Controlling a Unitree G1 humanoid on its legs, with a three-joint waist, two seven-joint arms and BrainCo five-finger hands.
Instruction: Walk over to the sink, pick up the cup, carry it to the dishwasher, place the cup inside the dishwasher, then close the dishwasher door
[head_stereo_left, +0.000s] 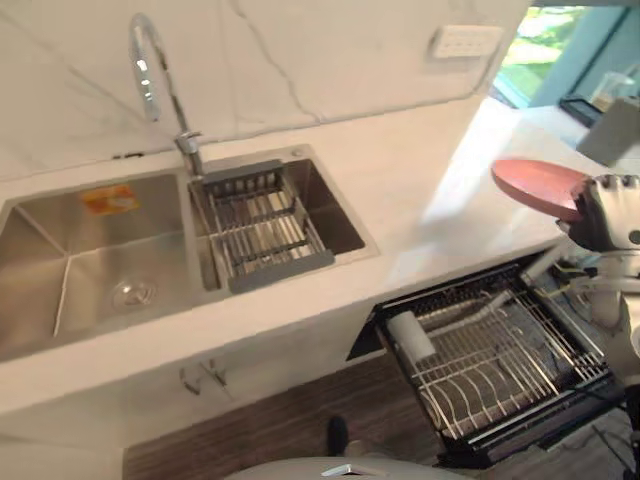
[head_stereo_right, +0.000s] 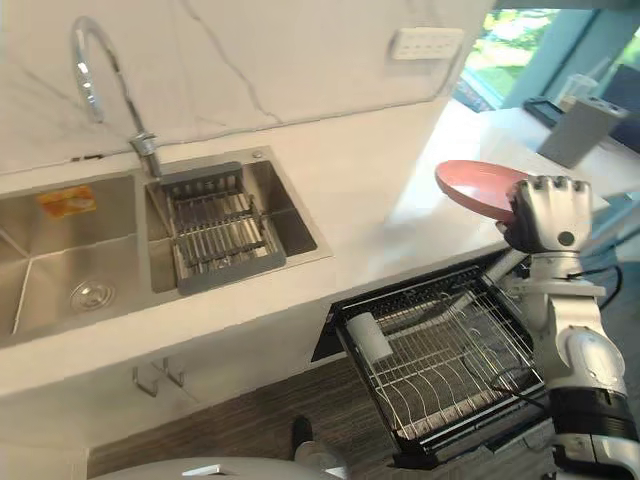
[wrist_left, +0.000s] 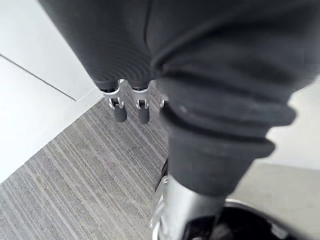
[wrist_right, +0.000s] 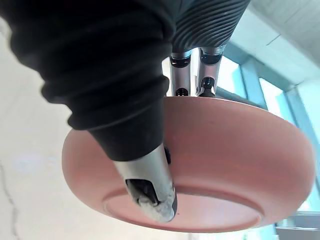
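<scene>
Pink bowl (head_stereo_right: 475, 188) pinched at the rim by the right hand (head_stereo_right: 548, 215), held at the counter (head_stereo_right: 370, 190) edge above the pulled-out dishwasher rack (head_stereo_right: 440, 360) | left hand (wrist_left: 120, 107) hung low, fingers relaxed | pickup judged done; placement and closing left.

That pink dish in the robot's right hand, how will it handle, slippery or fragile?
Likely stiff and breakable: the pink dish looks like smooth ceramic. It may slip, since the right hand pinches it at one edge. Its flat foot ring should keep it from rolling once set down.
</scene>
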